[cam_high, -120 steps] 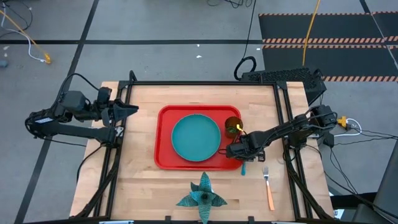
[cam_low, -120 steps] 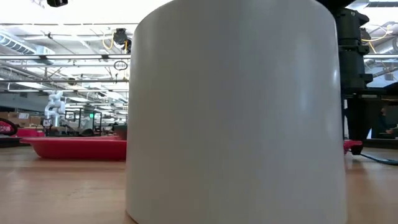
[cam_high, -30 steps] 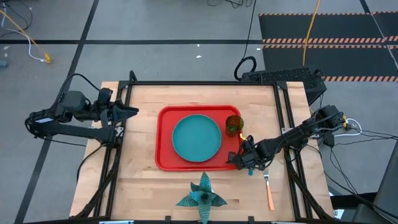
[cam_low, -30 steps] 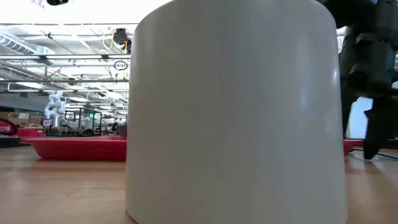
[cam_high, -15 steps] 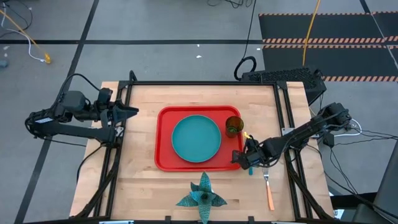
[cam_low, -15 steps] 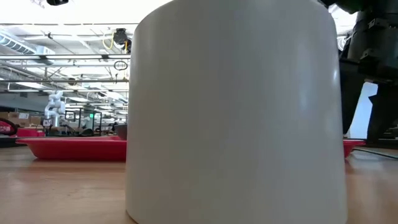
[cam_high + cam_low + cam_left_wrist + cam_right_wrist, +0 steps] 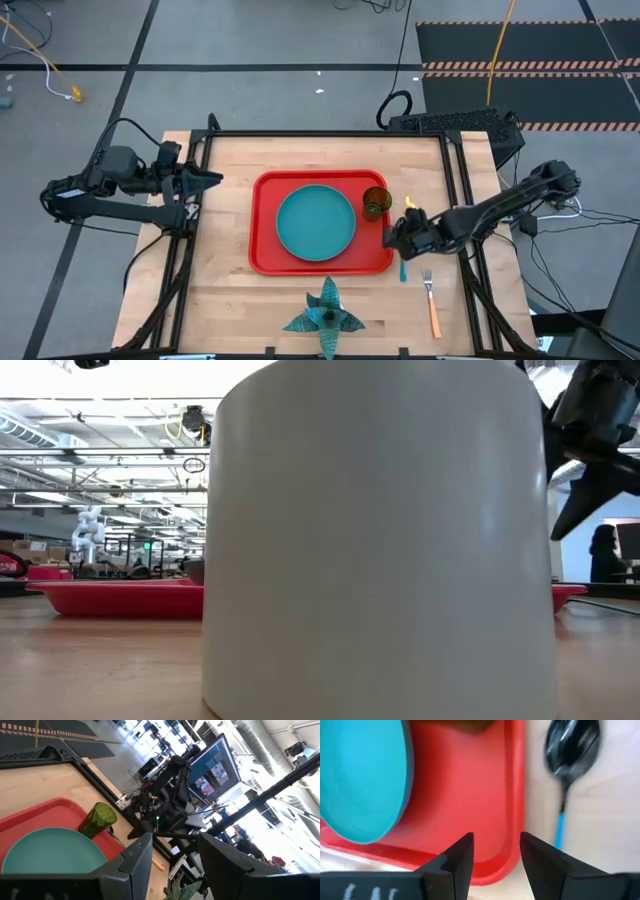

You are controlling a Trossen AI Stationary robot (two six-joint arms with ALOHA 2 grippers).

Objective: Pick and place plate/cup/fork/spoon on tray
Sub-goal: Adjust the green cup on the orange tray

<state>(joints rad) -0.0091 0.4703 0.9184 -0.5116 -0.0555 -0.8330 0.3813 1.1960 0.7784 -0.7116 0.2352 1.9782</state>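
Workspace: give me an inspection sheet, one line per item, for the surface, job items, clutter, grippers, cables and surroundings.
Surface: wooden table, dark frame rails along its edges.
Job items: teal plate and cup sit on the red tray. Spoon lies on the wood just off the tray's right rim; fork lies farther right, also off the tray.
Clutter: teal star-shaped object at the near edge; a large white cylinder blocks most of the low view.
Grippers: right gripper open, empty, over the tray's right rim beside the spoon. Left gripper open, parked at the table's left edge.
Cables: black loop and yellow cord on the floor.
Surroundings: striped mats; one person seen in the background.
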